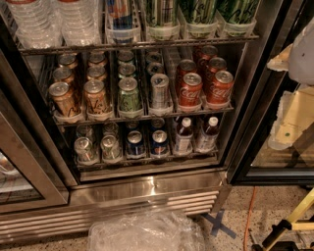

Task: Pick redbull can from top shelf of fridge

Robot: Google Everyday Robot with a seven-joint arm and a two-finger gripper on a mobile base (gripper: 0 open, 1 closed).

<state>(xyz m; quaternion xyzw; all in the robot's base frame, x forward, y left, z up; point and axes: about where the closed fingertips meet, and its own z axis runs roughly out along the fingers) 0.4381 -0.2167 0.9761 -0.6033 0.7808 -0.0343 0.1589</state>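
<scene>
The fridge (pixel 147 193) stands open in front of me, a stainless-steel cooler with wire racks and a louvred base. The top shelf (pixel 147 45) runs across the top of the camera view. On it the redbull can (pixel 120 12), blue and silver with a red mark, stands in a clear lane tray, its top cut off by the frame edge. Water bottles (pixel 54 19) stand to its left and tall green-patterned cans (pixel 198 12) to its right. My open right gripper is partly in view. A white rounded part (pixel 301 56), perhaps my arm, shows at the right edge.
The middle rack holds gold cans (pixel 64 98), a green can (pixel 128 95), a silver can (pixel 159 90) and red cola cans (pixel 203 86). The lower rack holds small cans and bottles (pixel 184 135). The glass door (pixel 267 142) hangs open at right. Crumpled clear plastic (pixel 147 233) lies on the floor.
</scene>
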